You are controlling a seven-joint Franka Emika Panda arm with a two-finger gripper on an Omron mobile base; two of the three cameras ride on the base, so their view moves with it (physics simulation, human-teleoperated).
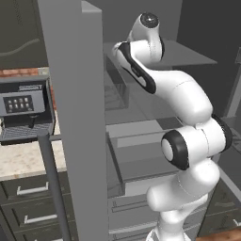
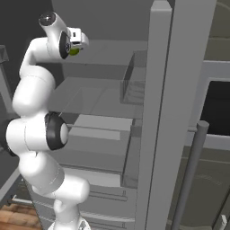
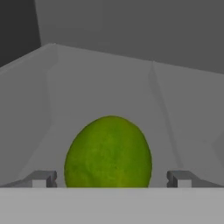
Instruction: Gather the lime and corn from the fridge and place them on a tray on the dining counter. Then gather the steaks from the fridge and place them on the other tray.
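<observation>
Green lime [image 3: 108,152] on fridge shelf [image 3: 109,83]

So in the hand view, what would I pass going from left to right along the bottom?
One fingertip of the open tool → the lime → the other fingertip, all inside the fridge.

A black coffee machine [image 1: 24,110] with a button panel sits on a beige speckled bench [image 1: 26,160], above dark grey drawers [image 1: 33,207] with pale handles; a brick-red backsplash [image 1: 19,73] runs behind.
</observation>
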